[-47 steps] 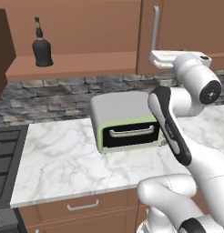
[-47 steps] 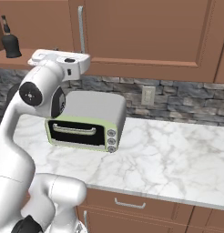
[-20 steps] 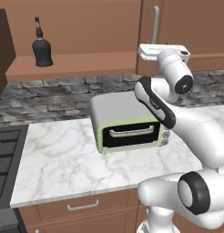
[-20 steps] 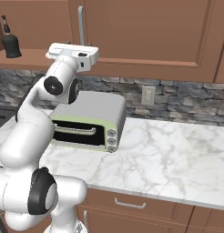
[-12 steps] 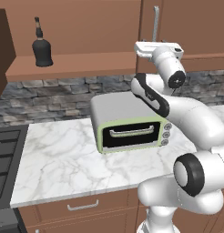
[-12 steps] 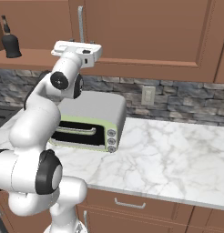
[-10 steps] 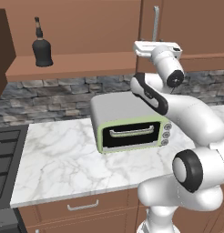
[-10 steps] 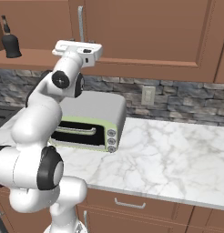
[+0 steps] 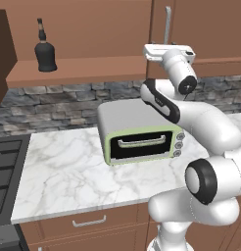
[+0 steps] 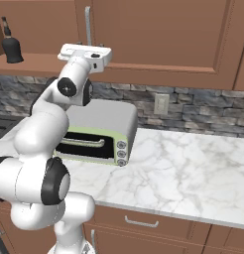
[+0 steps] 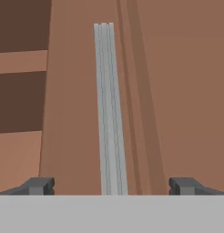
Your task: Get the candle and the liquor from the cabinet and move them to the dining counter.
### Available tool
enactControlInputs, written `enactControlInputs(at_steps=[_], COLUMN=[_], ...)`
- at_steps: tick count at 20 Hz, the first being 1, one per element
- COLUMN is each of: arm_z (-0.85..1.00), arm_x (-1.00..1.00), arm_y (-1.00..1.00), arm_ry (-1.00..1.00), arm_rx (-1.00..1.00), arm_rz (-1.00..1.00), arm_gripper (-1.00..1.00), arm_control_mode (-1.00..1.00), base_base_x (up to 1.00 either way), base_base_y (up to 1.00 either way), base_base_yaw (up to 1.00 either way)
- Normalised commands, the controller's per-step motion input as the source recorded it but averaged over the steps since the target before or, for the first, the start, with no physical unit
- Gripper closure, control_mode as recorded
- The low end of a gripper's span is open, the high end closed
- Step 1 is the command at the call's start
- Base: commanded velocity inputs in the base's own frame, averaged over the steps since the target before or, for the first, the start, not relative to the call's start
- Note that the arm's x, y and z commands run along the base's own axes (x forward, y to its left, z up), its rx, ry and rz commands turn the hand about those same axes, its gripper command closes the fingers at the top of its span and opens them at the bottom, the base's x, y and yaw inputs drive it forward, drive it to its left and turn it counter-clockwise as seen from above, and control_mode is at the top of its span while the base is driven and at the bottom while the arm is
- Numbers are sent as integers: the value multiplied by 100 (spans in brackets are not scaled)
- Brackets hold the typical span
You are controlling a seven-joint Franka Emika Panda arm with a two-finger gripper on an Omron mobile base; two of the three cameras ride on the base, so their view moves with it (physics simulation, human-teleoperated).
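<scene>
The gripper (image 11: 111, 185) stands fully open, fingers straddling the cabinet's silver bar handle (image 11: 110, 109) (contact apparently not yet made), positioned to pull that door. The liquor (image 9: 44, 53) waits on the open shelf (image 9: 76, 68), well left.

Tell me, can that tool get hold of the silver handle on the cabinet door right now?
Probably yes. The tool is open, and the silver handle runs straight up between its fingertips, with nothing in between. It faces the closed cabinet door squarely.
</scene>
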Motion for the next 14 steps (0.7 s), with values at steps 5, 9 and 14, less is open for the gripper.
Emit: enactControlInputs(at_steps=[5, 9, 14], arm_z=[0, 0, 0], arm_x=[0, 0, 0], arm_y=[0, 0, 0], arm_ry=[0, 0, 0], arm_rx=[0, 0, 0], arm_rz=[0, 0, 0], arm_gripper=[100, 100, 100], arm_control_mode=[-100, -100, -100], base_base_x=[0, 0, 0], base_base_y=[0, 0, 0], base_base_yaw=[0, 0, 0])
